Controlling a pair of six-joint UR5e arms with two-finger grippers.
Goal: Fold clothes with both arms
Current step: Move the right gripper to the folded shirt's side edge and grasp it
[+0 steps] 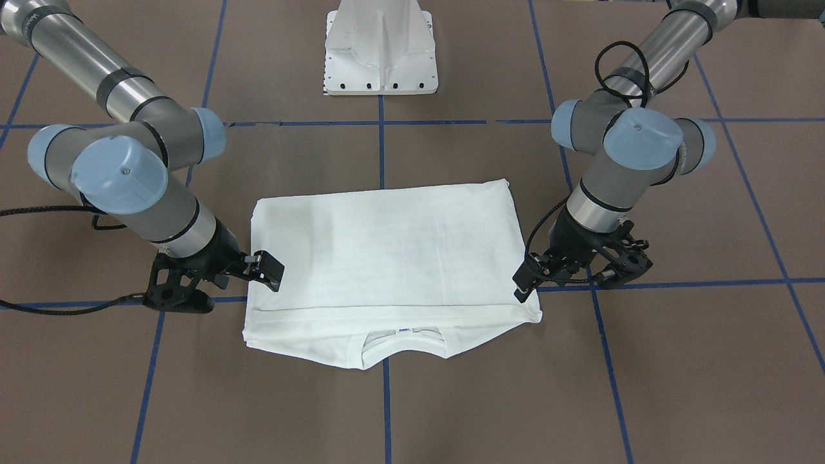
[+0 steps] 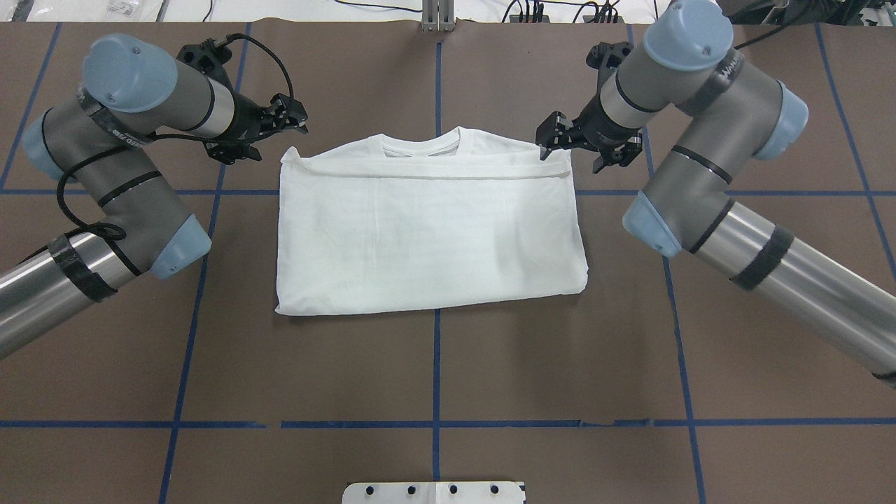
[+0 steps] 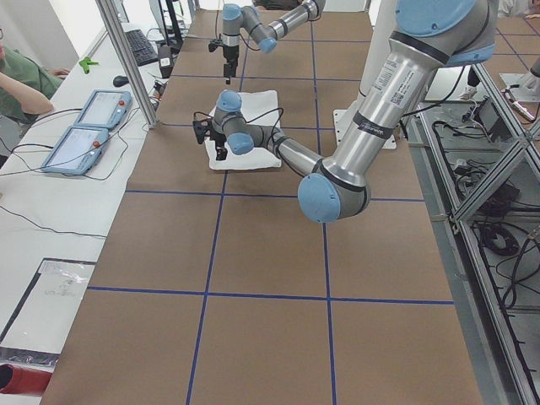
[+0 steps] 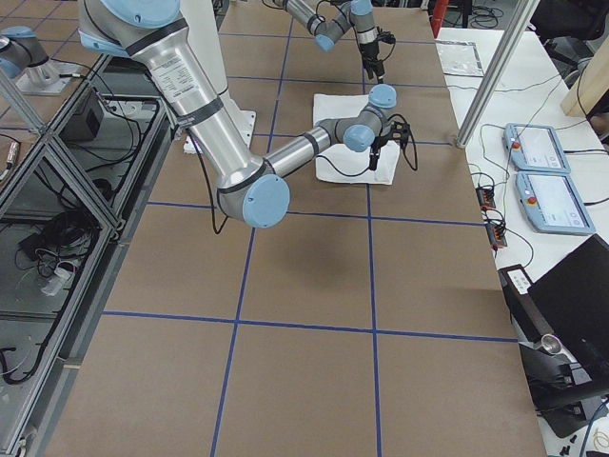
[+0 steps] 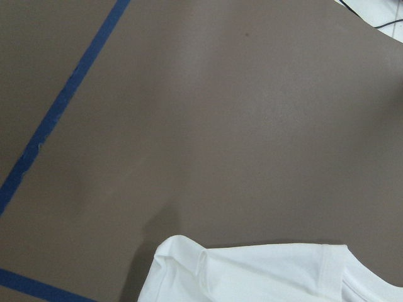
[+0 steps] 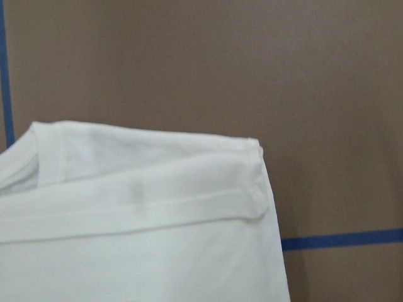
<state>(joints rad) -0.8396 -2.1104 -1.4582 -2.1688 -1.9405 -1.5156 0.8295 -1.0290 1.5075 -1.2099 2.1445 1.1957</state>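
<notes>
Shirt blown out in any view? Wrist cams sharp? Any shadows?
Front-facing view: the folded white cotton T-shirt is bright but not clipped; creases and the small neck label still read. Overhead view: even light, faint grey shading on the shirt. Both wrist views: soft focus, though hem seams show; left wrist view has a dim shadow on the brown table beside the shirt corner.

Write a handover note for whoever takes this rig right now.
Left black two-finger gripper: by the far left corner of the white cotton T-shirt; open.
Right gripper: at its far right corner; likewise open.
Shirt lies flat on the brown table, hem folded up just short of the ribbed collar.
Left to do: probably a further fold.
</notes>
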